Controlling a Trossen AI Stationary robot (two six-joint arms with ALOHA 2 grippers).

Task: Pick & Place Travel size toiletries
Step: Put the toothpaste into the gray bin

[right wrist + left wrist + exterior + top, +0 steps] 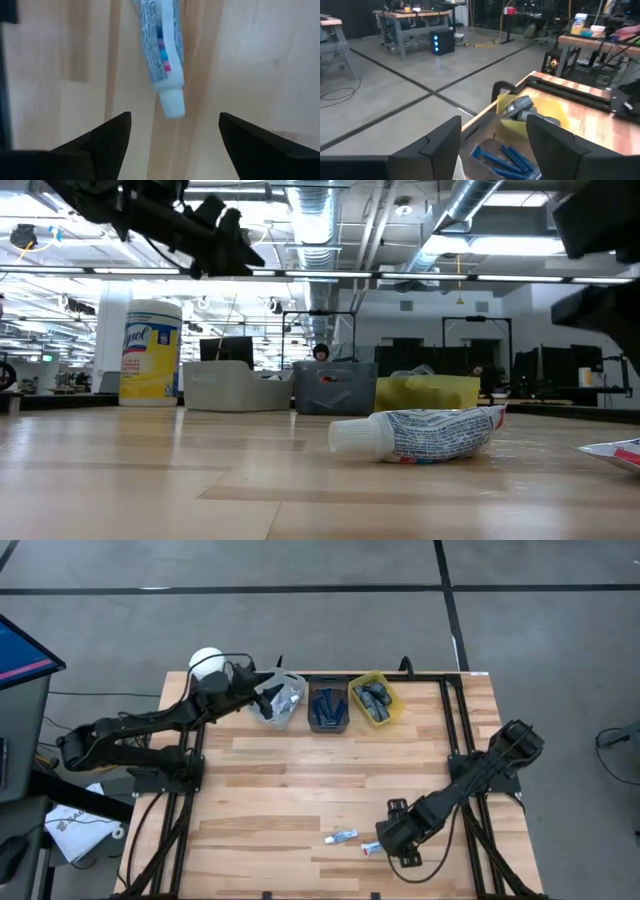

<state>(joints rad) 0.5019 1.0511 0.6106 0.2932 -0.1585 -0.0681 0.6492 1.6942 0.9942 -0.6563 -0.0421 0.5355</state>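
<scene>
Two small white tubes with blue and red marks lie on the table near its near edge: one (341,836), (420,433) and another (370,848), only partly visible at the edge of the low view (615,452). My right gripper (388,837), (175,117) hovers open over a tube (162,55), whose white cap points toward the fingers; it touches nothing. My left gripper (262,690), (492,122), (215,240) is open in the air above the grey bin (278,700). Blue razors (507,160) lie in the dark bin, and dark grey bottles (520,107) in the yellow bin.
Three bins stand in a row along the far edge: grey (290,712), dark (328,706) and yellow (392,710). A white-lidded yellow jar (206,662), (150,350) stands left of them. Bare wood lies between the bins and the tubes. Black frame rails run along both sides.
</scene>
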